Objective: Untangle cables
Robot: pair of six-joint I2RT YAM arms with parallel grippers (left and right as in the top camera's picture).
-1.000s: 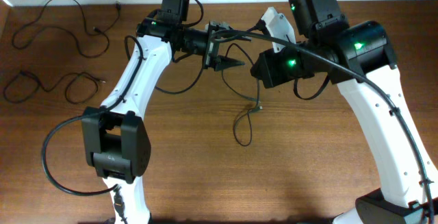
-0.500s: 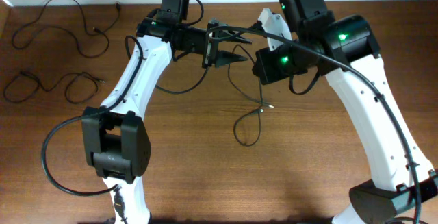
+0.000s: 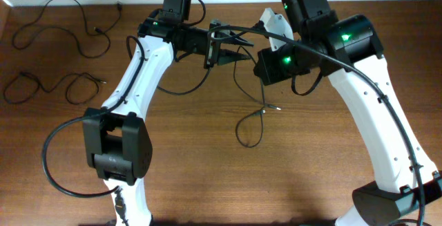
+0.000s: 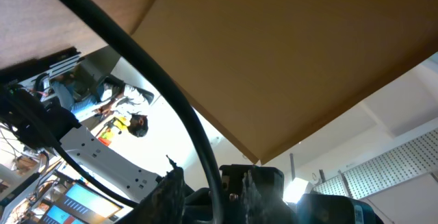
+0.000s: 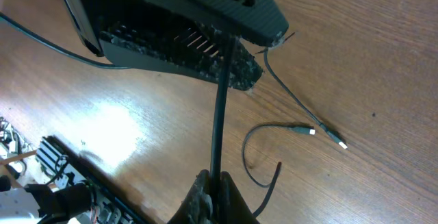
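Note:
My right gripper (image 5: pixel 215 183) is shut on a black cable (image 5: pixel 219 114) that runs straight up to my left gripper (image 3: pixel 242 48). The left gripper's fingers are closing, and the cable (image 4: pixel 178 107) passes between them (image 4: pixel 212 183). Both grippers are raised above the table's back middle, close together. In the overhead view my right fingers are hidden under the right arm. A thin cable hangs from the left fingers down to a loose loop (image 3: pixel 248 126) on the table. Its silvery plug ends (image 5: pixel 304 131) lie beside the loop.
Two separate black cables lie loosely on the table's far left, one at the back (image 3: pixel 65 22) and one nearer (image 3: pixel 48 84). The thick black arm cables (image 3: pixel 387 101) arc over the wooden table (image 3: pixel 207 164).
The left gripper's fingers have moved closer together. My right arm has shifted left and back towards them. The loop on the table has moved slightly right.

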